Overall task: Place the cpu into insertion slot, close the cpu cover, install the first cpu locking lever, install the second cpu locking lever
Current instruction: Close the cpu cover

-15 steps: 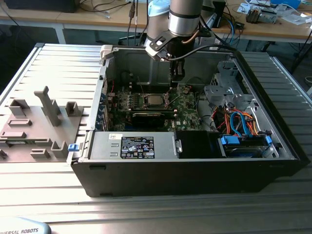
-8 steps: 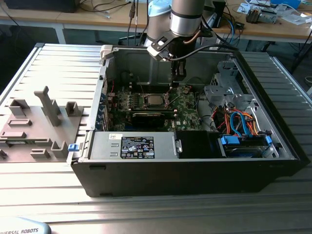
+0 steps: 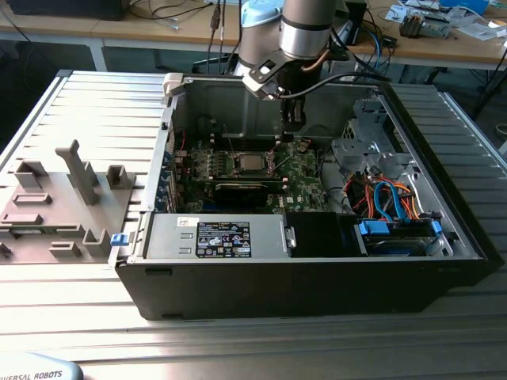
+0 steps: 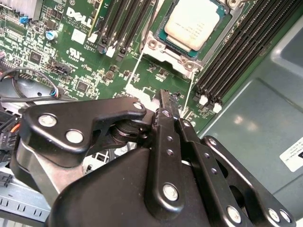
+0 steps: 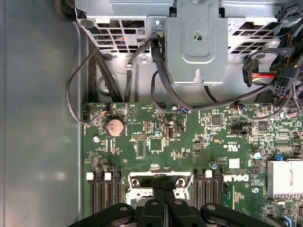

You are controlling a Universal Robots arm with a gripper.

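The cpu point(image 4: 194, 21), a silver-grey square chip, lies flat in the insertion slot point(image 4: 166, 53) on the green circuit board; in the exterior view the cpu point(image 3: 252, 164) sits mid-board inside the open computer case. A silvery frame, which I take for the cpu cover point(image 4: 152, 41), stands open at the side of the slot near the gripper. I can make out the thin silver locking levers in the second wrist view. My gripper point(image 3: 295, 123) hangs above the board, toward the exterior view's right of the slot. In both wrist views the gripper point(image 4: 163, 97) point(image 5: 164, 188) is shut with nothing between its black fingers, a short way off the slot's edge point(image 5: 156, 182).
Black memory slots point(image 4: 236, 52) flank the socket. A grey drive cage point(image 5: 196, 42) with looping black cables point(image 5: 161, 75) stands beyond the board. A long black card point(image 3: 242, 188) and the power supply point(image 3: 230, 237) sit near the case front. A grey fixture point(image 3: 71, 198) lies at the exterior view's left.
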